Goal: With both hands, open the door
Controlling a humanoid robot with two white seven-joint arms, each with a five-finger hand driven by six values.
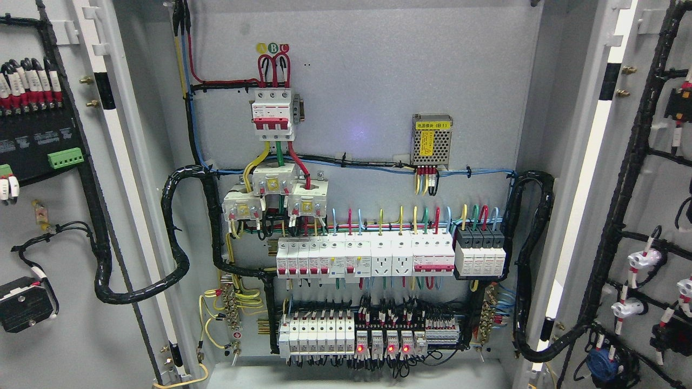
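Note:
Both doors of a grey electrical cabinet stand swung wide. The left door [65, 227] fills the picture's left edge, its inner face carrying black terminal blocks and a wire loom. The right door [657, 216] fills the right edge, with black cable runs and white and red connectors on its inner face. Between them the cabinet's back panel [367, 81] is fully exposed. Neither of my hands nor any arm shows in the head view.
On the back panel sit a three-pole breaker [273, 114], three current transformers [273, 197], a perforated power module [431, 140], two rows of breakers and sockets [373, 258], and relays with red lamps [381, 341]. Thick black looms [178, 237] loop to each door.

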